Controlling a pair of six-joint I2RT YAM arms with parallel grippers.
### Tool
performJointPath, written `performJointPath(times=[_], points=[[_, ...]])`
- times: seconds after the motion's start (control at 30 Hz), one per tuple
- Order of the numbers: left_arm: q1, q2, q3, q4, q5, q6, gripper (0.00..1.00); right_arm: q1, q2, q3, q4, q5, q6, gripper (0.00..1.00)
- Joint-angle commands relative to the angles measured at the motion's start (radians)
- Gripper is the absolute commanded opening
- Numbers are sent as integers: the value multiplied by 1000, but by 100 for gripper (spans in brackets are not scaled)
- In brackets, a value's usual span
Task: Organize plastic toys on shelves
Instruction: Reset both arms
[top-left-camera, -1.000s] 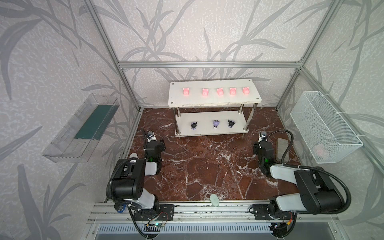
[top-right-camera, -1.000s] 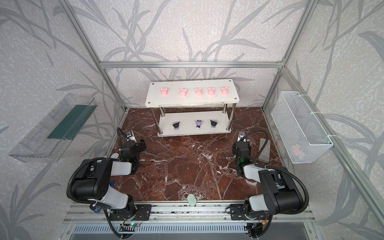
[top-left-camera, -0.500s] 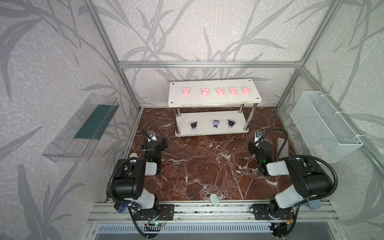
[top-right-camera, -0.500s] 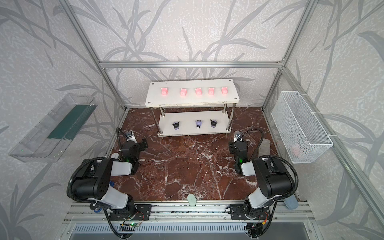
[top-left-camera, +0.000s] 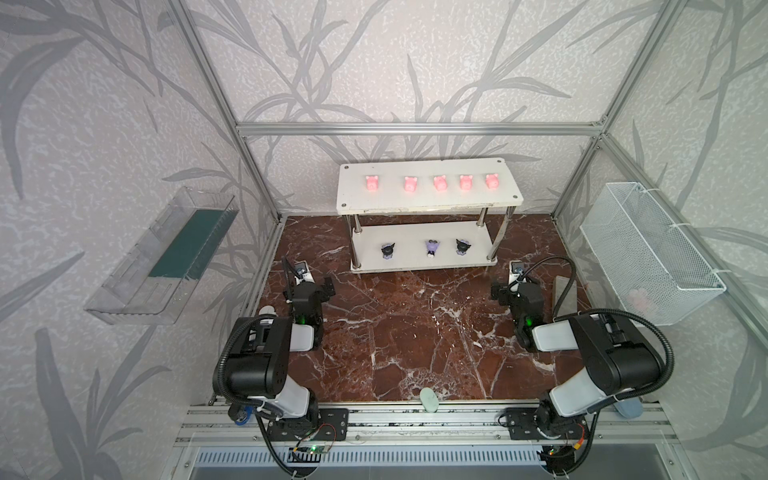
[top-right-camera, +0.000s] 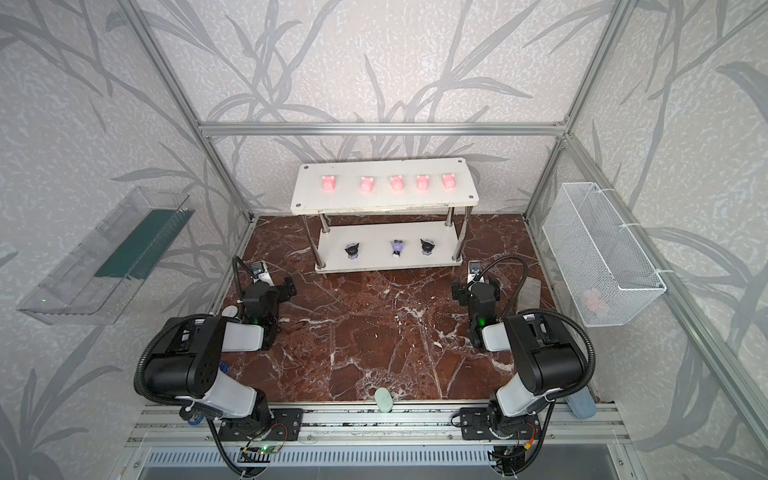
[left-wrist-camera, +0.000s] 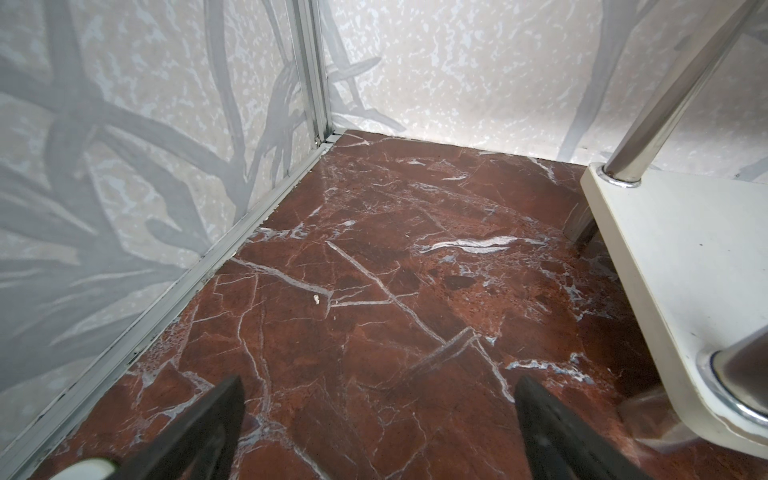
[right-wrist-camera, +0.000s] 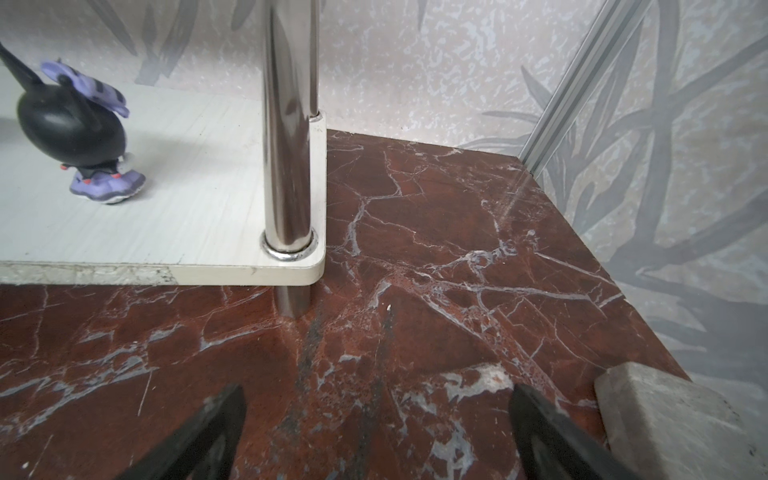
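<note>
The white two-tier shelves (top-left-camera: 428, 203) stand at the back of the marble floor in both top views. Several pink pig toys (top-left-camera: 439, 183) line the top board. On the lower board stand a black figurine (top-left-camera: 388, 250), a purple one (top-left-camera: 432, 247) and another black one (top-left-camera: 462, 246). My left gripper (top-left-camera: 316, 286) rests low at front left of the rack, open and empty (left-wrist-camera: 378, 399). My right gripper (top-left-camera: 515, 287) sits at front right, open and empty (right-wrist-camera: 376, 407), facing the rack's corner post (right-wrist-camera: 289, 145) and the black figurine (right-wrist-camera: 70, 124).
A pale green oval (top-left-camera: 429, 400) lies at the front edge. A grey block (right-wrist-camera: 665, 415) lies right of my right gripper. A wire basket (top-left-camera: 648, 266) hangs on the right wall and a clear tray (top-left-camera: 166, 257) on the left. A white disc (top-left-camera: 266, 310) sits by the left arm.
Both grippers have opened wide. The right arm's elbow has swung and its gripper has shifted slightly left. The left arm has barely moved.
</note>
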Motion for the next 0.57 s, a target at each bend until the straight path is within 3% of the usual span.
performJointPath(times=[0.0,0.53], points=[[4,9,-9,27,-1,13,99,2,7,-4,41,0,-5,99],[3,10,-7,26,2,16,99,2,8,-5,41,0,-6,99]])
